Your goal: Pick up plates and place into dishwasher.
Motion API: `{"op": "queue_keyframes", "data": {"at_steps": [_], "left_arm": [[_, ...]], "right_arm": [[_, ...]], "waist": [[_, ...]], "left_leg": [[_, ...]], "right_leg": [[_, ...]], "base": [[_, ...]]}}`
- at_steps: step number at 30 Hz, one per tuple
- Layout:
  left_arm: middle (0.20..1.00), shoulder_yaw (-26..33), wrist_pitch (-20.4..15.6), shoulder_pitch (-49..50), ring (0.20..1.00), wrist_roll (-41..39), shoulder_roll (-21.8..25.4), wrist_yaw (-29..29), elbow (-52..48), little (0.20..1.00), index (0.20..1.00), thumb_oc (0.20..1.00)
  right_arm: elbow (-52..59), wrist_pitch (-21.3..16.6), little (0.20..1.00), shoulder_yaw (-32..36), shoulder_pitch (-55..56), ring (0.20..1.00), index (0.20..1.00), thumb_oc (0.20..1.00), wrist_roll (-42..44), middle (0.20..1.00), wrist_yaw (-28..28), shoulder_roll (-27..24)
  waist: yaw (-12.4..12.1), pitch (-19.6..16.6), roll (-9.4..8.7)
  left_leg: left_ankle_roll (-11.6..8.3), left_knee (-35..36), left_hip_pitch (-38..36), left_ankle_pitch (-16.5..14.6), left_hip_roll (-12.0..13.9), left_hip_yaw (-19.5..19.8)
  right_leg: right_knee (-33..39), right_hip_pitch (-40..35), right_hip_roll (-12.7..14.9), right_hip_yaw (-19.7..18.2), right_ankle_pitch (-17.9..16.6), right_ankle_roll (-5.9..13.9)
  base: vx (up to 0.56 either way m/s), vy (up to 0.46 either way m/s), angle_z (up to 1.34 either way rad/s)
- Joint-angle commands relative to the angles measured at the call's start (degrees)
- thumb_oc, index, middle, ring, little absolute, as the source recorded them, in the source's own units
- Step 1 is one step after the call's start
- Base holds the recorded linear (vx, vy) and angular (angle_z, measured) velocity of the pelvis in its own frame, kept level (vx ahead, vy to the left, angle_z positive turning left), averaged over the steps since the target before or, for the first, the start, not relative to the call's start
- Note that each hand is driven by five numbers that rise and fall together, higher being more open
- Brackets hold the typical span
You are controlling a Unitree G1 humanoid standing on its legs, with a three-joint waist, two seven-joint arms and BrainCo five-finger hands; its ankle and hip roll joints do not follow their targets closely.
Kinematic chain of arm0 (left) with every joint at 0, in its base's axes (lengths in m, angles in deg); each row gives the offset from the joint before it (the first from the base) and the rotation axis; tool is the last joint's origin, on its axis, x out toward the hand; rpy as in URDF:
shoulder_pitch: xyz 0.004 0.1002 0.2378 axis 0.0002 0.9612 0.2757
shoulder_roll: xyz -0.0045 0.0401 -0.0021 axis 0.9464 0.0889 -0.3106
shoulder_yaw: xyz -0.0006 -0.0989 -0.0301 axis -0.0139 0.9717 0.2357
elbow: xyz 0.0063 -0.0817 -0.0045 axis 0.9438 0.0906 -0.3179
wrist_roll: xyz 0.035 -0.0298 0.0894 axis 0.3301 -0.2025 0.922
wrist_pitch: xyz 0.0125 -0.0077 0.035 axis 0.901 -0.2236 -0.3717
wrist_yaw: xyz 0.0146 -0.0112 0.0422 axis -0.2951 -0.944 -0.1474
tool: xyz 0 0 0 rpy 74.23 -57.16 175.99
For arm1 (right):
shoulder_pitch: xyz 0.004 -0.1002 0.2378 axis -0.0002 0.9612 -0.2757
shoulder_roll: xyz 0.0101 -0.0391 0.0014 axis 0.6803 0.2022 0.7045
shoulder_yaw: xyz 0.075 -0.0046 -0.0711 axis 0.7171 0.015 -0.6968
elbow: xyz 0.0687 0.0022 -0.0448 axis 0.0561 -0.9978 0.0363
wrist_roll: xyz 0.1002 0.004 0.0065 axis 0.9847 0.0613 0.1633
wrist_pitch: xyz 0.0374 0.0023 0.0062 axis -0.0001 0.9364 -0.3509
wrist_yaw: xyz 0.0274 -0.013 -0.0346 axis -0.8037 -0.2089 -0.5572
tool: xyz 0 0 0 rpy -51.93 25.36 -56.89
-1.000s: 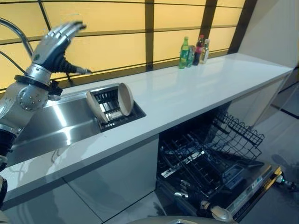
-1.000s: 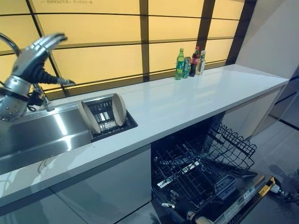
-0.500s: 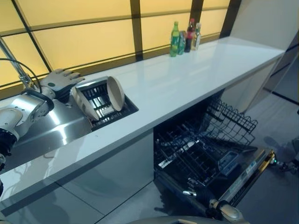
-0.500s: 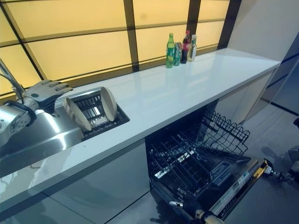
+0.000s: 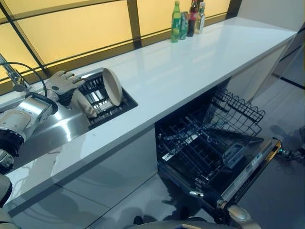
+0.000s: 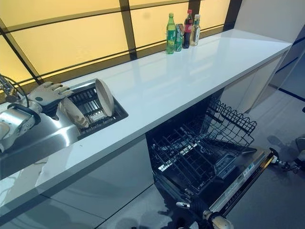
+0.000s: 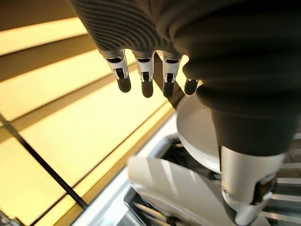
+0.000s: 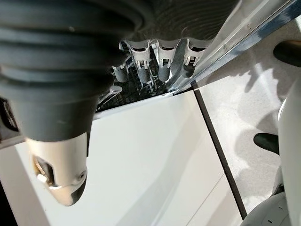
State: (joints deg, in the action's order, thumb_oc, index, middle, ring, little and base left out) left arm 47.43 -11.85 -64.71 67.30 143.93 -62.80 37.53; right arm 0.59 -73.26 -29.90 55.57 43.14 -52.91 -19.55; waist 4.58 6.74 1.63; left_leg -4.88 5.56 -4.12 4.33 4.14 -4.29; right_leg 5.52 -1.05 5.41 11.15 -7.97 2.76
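1. step in hand, as i read it: left hand reaching for the near plate in the dish rack set into the counter beside the sink; no grasp made yet
2. left hand fingers are straight and spread, thumb held apart, nothing between them
3. near plate leans on edge at the sink end of the rack, just below and beside the hand; in the left wrist view its rim sits past the thumb, under the fingertips, with a visible gap (contact can't be ruled out from the head views)
4. second plate stands on edge further along the rack, apart from the hand
5. doing it well: bring the fingers down behind the near plate's top rim with the thumb on its front face, then close on the rim; lift straight up out of the rack wires before swinging over
6. risk: a glossy tilted plate can slip from a rim pinch or knock its neighbour, so go slow and close evenly
7. target: dishwasher is open below the counter, lower rack pulled out, well apart from the plates
8. right hand hangs low by the dishwasher door, fingers straight and relaxed, holding nothing
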Motion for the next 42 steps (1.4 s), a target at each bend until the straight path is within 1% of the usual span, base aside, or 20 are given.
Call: {"op": "queue_keyframes", "data": {"at_steps": [1, 4, 5, 7, 12, 14, 21, 22, 23, 24, 27, 31, 35, 37, 38, 41, 42], "left_arm": [[1.0, -1.1, 0.5, -11.8, 1.0, 3.6, 0.5, -3.1, 5.4, 1.0, 1.0, 1.0], [1.0, -2.4, 0.3, -13.4, 1.0, 5.6, -0.1, -2.7, 7.8, 1.0, 1.0, 1.0], [1.0, -2.8, 0.4, -13.8, 1.0, 6.7, -0.2, -0.9, 8.6, 1.0, 1.0, 1.0], [1.0, -3.6, 1.4, -14.3, 1.0, 8.4, -0.6, 1.6, 9.9, 1.0, 1.0, 1.0], [1.0, -4.8, 3.3, -15.0, 1.0, 10.3, -1.1, 5.9, 12.5, 1.0, 1.0, 1.0], [1.0, -5.4, 4.3, -15.5, 1.0, 11.1, -1.6, 8.2, 13.5, 1.0, 1.0, 1.0], [1.0, -6.9, 7.0, -18.8, 1.0, 10.9, -3.5, 13.5, 15.9, 1.0, 1.0, 1.0], [0.909, -7.0, 7.5, -19.2, 0.909, 11.0, -3.6, 14.3, 16.2, 0.909, 0.909, 0.909], [0.674, -7.0, 7.7, -19.4, 0.674, 11.0, -3.6, 14.8, 16.6, 0.674, 0.674, 0.674], [0.2, -7.3, 8.1, -19.8, 0.2, 11.0, -3.7, 15.2, 16.9, 0.2, 0.2, 0.2], [0.2, -7.6, 8.5, -20.0, 0.2, 10.7, -3.8, 14.2, 17.5, 0.2, 0.2, 0.2], [0.2, -7.6, 9.7, -20.4, 0.2, 12.4, -2.8, 12.8, 16.3, 0.2, 0.2, 0.2], [0.2, -6.9, 12.6, -18.9, 0.2, 13.0, -2.0, 11.7, 13.8, 0.2, 0.2, 0.2], [0.2, -5.5, 14.5, -17.1, 0.2, 11.6, -2.3, 10.4, 12.0, 0.2, 0.2, 0.2], [0.2, -4.8, 14.9, -16.3, 0.2, 11.4, -2.5, 10.0, 11.6, 0.2, 0.2, 0.2], [0.2, -3.5, 14.4, -14.4, 0.2, 9.3, -2.2, 8.7, 9.8, 0.2, 0.2, 0.2], [0.2, -2.6, 14.3, -13.3, 0.2, 7.7, -2.1, 7.4, 8.3, 0.2, 0.2, 0.2]], "right_arm": [[3.6, -1.6, 1.0, 0.4, -6.0, 1.0, 1.0, 1.0, 1.8, 1.0, 0.5, -2.6], [3.5, -1.7, 1.0, 0.5, -6.8, 1.0, 1.0, 1.0, 1.8, 1.0, 0.7, -2.8], [3.3, -1.7, 1.0, 0.8, -7.2, 1.0, 1.0, 1.0, 1.8, 1.0, 0.7, -2.8], [2.9, -1.6, 1.0, 0.9, -8.0, 1.0, 1.0, 1.0, 2.4, 1.0, 0.8, -2.9], [2.5, -1.3, 1.0, 1.7, -9.0, 1.0, 1.0, 1.0, 3.8, 1.0, 1.2, -3.4], [2.2, -1.7, 1.0, 2.0, -9.5, 1.0, 1.0, 1.0, 4.0, 1.0, 1.4, -3.5], [2.4, -2.6, 1.0, 2.1, -11.3, 1.0, 1.0, 1.0, 5.2, 1.0, 2.3, -3.5], [2.7, -2.6, 1.0, 2.1, -11.4, 1.0, 1.0, 1.0, 5.2, 1.0, 2.5, -3.4], [2.9, -2.7, 1.0, 2.1, -11.5, 1.0, 1.0, 1.0, 5.4, 1.0, 2.7, -3.3], [3.3, -2.6, 1.0, 2.0, -11.7, 1.0, 1.0, 1.0, 5.7, 1.0, 2.8, -3.3], [3.5, -3.0, 1.0, 2.1, -11.7, 1.0, 1.0, 1.0, 5.9, 1.0, 2.8, -3.2], [4.9, -3.8, 1.0, 2.3, -11.2, 1.0, 1.0, 1.0, 6.8, 1.0, 2.7, -3.1], [8.4, -5.0, 1.0, 1.8, -10.6, 1.0, 1.0, 1.0, 8.2, 1.0, 2.0, -3.0], [11.0, -6.4, 1.0, 1.2, -10.3, 1.0, 1.0, 1.0, 8.1, 1.0, 1.7, -3.0], [12.2, -6.9, 1.0, 0.9, -10.2, 1.0, 1.0, 1.0, 8.0, 1.0, 1.8, -3.0], [15.3, -8.6, 1.0, 0.4, -10.1, 1.0, 1.0, 1.0, 7.7, 1.0, 1.3, -3.1], [17.3, -9.3, 1.0, 0.3, -9.9, 1.0, 1.0, 1.0, 7.4, 1.0, 0.6, -3.2]], "waist": [[1.2, 6.2, 1.14], [1.5, 7.1, 0.83], [1.6, 7.5, 0.75], [1.7, 8.3, 0.61], [2.0, 10.0, 0.14], [2.2, 10.6, -0.03], [2.2, 12.3, -0.8], [2.2, 12.3, -0.94], [2.1, 12.4, -1.0], [2.1, 12.4, -1.07], [2.1, 12.3, -1.12], [1.9, 11.2, -0.79], [1.7, 9.7, -0.23], [1.5, 8.7, 0.07], [1.4, 8.1, 0.21], [1.2, 6.7, 0.66], [1.1, 6.0, 0.84]], "left_leg": [[1.0, -0.6, 3.0, -5.1, -1.7, -2.5], [1.01, -0.6, 3.9, -4.9, -1.7, -2.6], [1.03, -0.6, 4.2, -4.8, -1.7, -2.6], [1.05, -0.6, 4.7, -4.6, -1.7, -2.7], [1.13, -0.6, 5.6, -4.3, -1.7, -2.7], [1.13, -0.6, 6.2, -4.1, -1.7, -2.8], [1.03, -0.6, 7.7, -3.7, -1.7, -2.6], [1.02, -0.6, 7.9, -3.7, -1.7, -2.6], [1.03, -0.6, 8.0, -3.7, -1.8, -2.6], [1.04, -0.6, 8.2, -3.7, -1.8, -2.6], [1.03, -0.6, 8.2, -3.7, -1.8, -2.5], [0.99, -0.6, 7.6, -4.0, -1.9, -2.1], [0.88, -0.6, 6.4, -4.3, -2.1, -1.7], [0.82, -0.6, 5.5, -4.6, -2.1, -1.5], [0.82, -0.6, 5.0, -4.7, -2.1, -1.5], [0.72, -0.6, 3.9, -5.0, -2.2, -1.4], [0.74, -0.6, 3.3, -5.2, -2.2, -1.4]], "right_leg": [[-0.5, -0.1, 2.9, -1.9, 6.0, 6.16], [-0.6, 1.0, 2.8, -2.2, 5.6, 6.13], [-0.6, 1.4, 2.7, -2.3, 5.5, 6.11], [-0.8, 2.2, 2.7, -2.4, 5.3, 6.11], [-1.0, 3.4, 2.5, -2.8, 4.9, 6.04], [-1.1, 4.0, 2.4, -2.9, 4.8, 6.0], [-1.1, 5.7, 2.3, -2.7, 4.3, 6.0], [-1.2, 6.0, 2.3, -2.6, 4.2, 6.04], [-1.1, 6.1, 2.3, -2.6, 4.1, 6.07], [-1.1, 6.2, 2.3, -2.5, 4.1, 6.08], [-1.1, 6.2, 2.3, -2.4, 4.0, 6.1], [-1.0, 5.5, 2.4, -1.8, 4.2, 6.13], [-0.9, 4.1, 2.5, -1.3, 4.6, 6.03], [-0.8, 3.1, 2.7, -1.0, 4.9, 5.99], [-0.7, 2.6, 2.7, -0.9, 5.0, 5.98], [-0.6, 1.3, 2.9, -0.5, 5.3, 6.1], [-0.6, 0.7, 3.0, -0.5, 5.5, 6.18]], "base": [[-0.08, 0.032, -0.02], [-0.07, 0.025, -0.06], [-0.06, 0.025, -0.05], [-0.07, 0.023, -0.05], [-0.05, 0.019, -0.05], [-0.06, 0.018, -0.06], [-0.06, 0.006, -0.02], [-0.04, -0.008, 0.0], [-0.04, -0.015, 0.0], [-0.04, -0.017, 0.0], [-0.01, -0.007, 0.0], [0.0, -0.051, 0.01], [0.02, -0.05, -0.02], [0.02, -0.05, -0.02], [0.03, -0.04, 0.04], [0.03, -0.038, 0.08], [0.04, -0.043, 0.09]]}}
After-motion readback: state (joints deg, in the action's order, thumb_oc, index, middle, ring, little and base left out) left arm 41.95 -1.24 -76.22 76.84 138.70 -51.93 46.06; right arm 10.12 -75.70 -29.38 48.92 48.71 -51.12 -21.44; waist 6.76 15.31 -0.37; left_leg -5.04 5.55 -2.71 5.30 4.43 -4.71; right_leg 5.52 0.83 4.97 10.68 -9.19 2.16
